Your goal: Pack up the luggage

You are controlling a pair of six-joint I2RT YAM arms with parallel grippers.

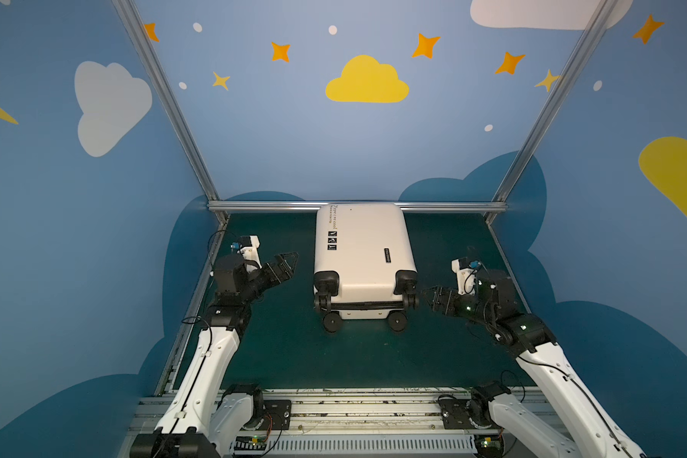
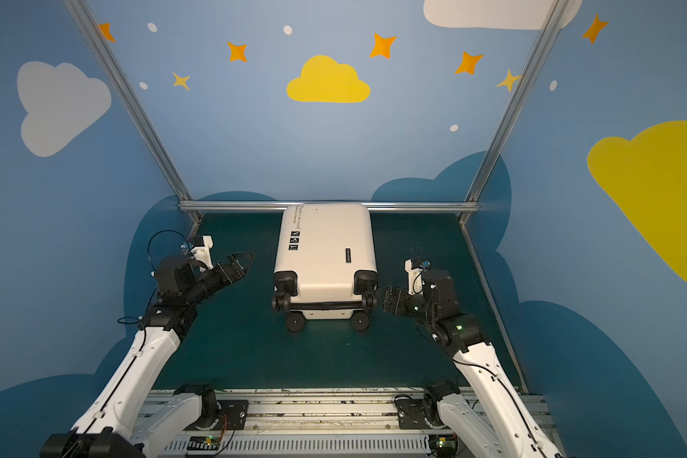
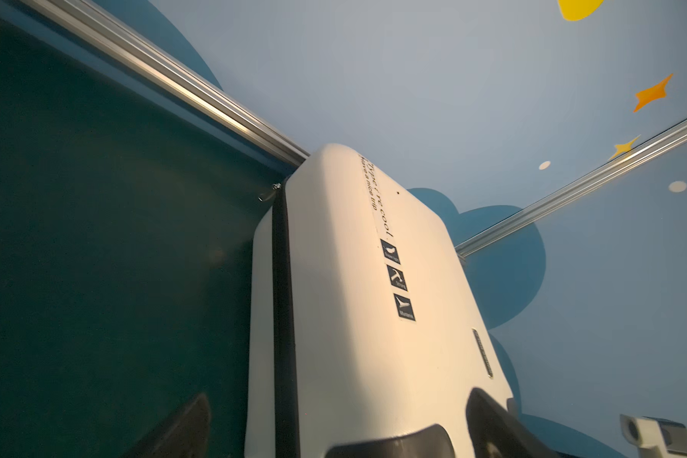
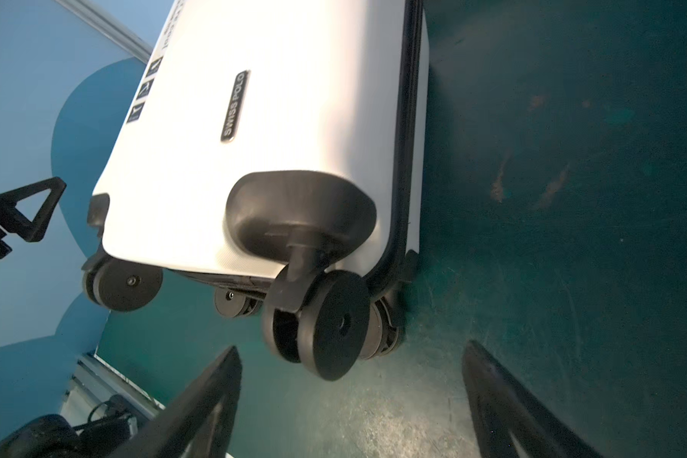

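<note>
The luggage (image 1: 363, 246) lies shut at the far middle of the surface (image 1: 373, 357), wheels to the near side. The left tool (image 1: 290, 265), just left of it, and the right tool (image 1: 429, 300), near its right wheel (image 4: 334, 325), are wide open and empty. A push there could, I think, swivel the wheel and shift the luggage.

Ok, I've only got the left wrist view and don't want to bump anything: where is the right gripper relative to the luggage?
Observer: The right gripper is open at the upper right wheel of the luggage, gripping nothing.
Operator: And my left gripper?
Observer: The left gripper is open too, beside the case's left side with a gap between them.
Operator: Is the wheel end zipped?
Observer: The zipper band runs unbroken across the wheel end, so it looks shut there.
</note>
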